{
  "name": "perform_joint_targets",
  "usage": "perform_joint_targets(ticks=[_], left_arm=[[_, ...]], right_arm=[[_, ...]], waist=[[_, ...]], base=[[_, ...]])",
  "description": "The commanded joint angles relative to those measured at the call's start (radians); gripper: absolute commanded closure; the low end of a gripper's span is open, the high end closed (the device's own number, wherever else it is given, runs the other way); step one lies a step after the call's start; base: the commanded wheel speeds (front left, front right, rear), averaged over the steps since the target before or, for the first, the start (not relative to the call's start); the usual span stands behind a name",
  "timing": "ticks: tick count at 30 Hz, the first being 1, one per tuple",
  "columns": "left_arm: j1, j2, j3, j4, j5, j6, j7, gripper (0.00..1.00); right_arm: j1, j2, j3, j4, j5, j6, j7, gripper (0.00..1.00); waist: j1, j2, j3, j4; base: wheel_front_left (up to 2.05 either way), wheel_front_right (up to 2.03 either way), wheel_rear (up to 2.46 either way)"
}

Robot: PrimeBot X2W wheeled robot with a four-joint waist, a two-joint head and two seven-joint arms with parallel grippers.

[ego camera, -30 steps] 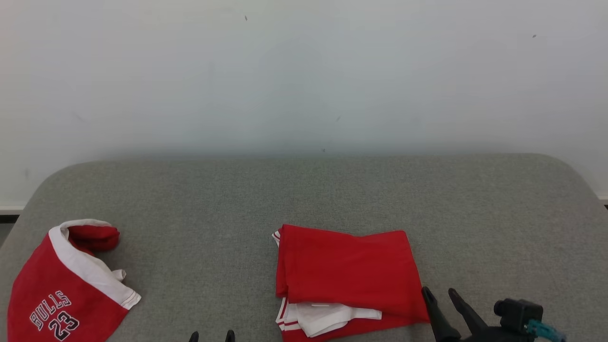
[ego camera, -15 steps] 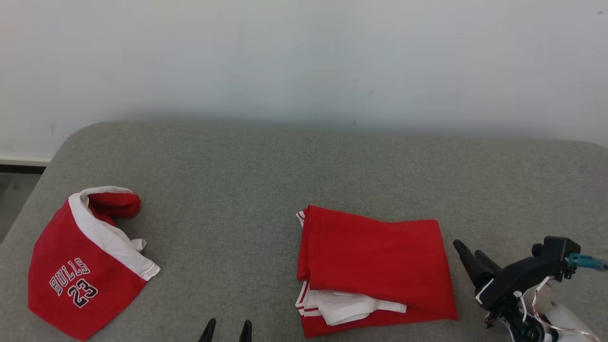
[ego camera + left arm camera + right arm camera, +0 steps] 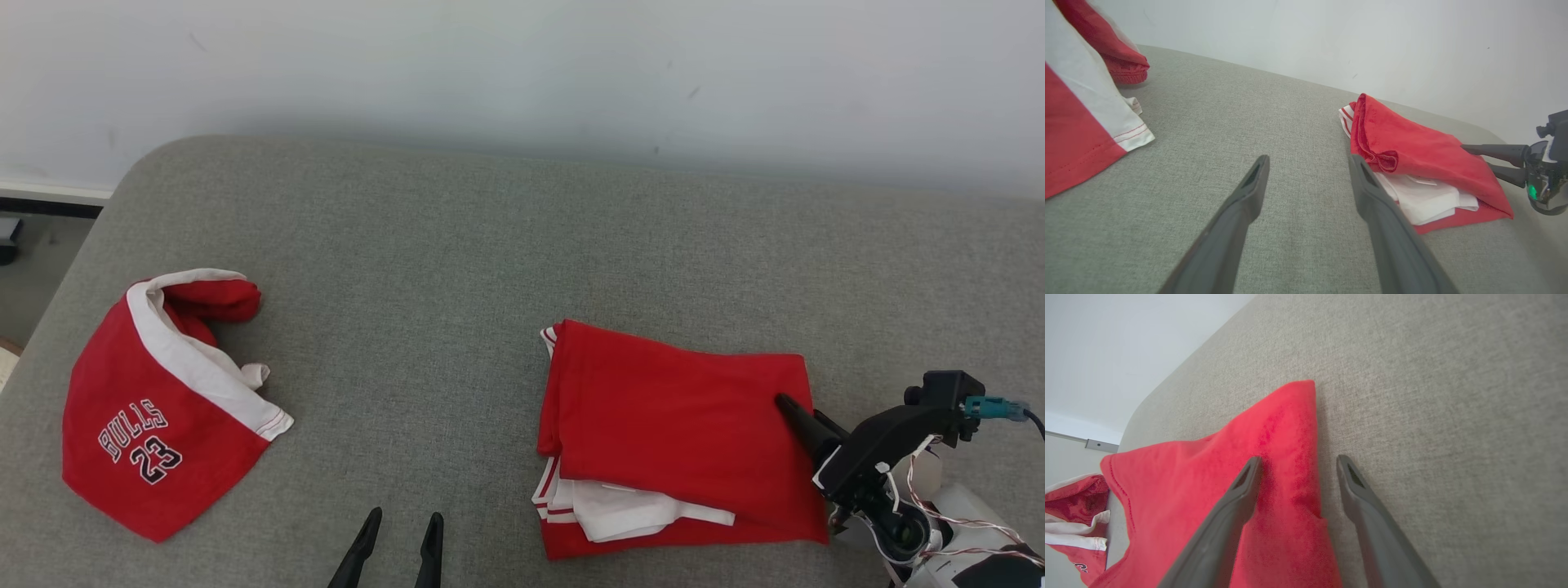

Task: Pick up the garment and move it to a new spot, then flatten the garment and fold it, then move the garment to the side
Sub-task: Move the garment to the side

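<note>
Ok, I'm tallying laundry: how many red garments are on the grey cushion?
2. One folded garment lies right of centre, its right edge at the right gripper; a jersey printed BULLS 23 lies at the left. The folded stack may hide another piece.

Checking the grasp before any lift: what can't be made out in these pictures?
1. Right wrist view: whether the right gripper touches the folded garment; its own finger covers that spot.
2. Head view: the folded garment's inner layers, under its red top fold.
3. Left wrist view: the Bulls garment, cut off by the left edge.
</note>
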Motion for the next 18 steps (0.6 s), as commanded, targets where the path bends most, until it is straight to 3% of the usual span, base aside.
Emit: perform_joint_targets(ticks=[1, 2, 3, 10, 18], left_arm=[[-0.013, -0.002, 0.003, 0.002, 0.001, 0.001, -0.006, 0.00], [-0.016, -0.003, 0.004, 0.003, 0.001, 0.000, -0.006, 0.00], [-0.017, -0.004, 0.005, 0.004, 0.001, -0.002, -0.007, 0.00], [-0.003, -0.011, 0.019, -0.005, 0.004, -0.007, -0.006, 0.00], [-0.003, -0.011, 0.036, -0.023, 0.018, -0.015, -0.006, 0.00]], right_arm=[[-0.008, -0.004, 0.004, 0.007, -0.002, -0.002, -0.002, 0.42], [-0.014, -0.006, 0.014, 0.018, -0.009, -0.002, -0.004, 0.67], [-0.018, -0.003, 0.021, 0.020, -0.006, -0.002, -0.005, 1.00], [-0.029, -0.022, 0.067, -0.013, -0.012, -0.002, -0.075, 1.00], [-0.042, -0.076, 0.145, -0.104, -0.053, -0.002, -0.194, 1.00]], waist=[[-0.0002, -0.0001, 0.006, 0.005], [-0.0002, -0.0001, 0.008, 0.006], [-0.0002, -0.0001, 0.008, 0.005], [-0.0002, -0.0001, 0.005, -0.027], [-0.0002, -0.0001, 0.017, -0.134]], base=[[0.00, 0.00, 0.00], [0.00, 0.00, 0.00], [0.00, 0.00, 0.00], [0.00, 0.00, 0.00], [0.00, 0.00, 0.00]])
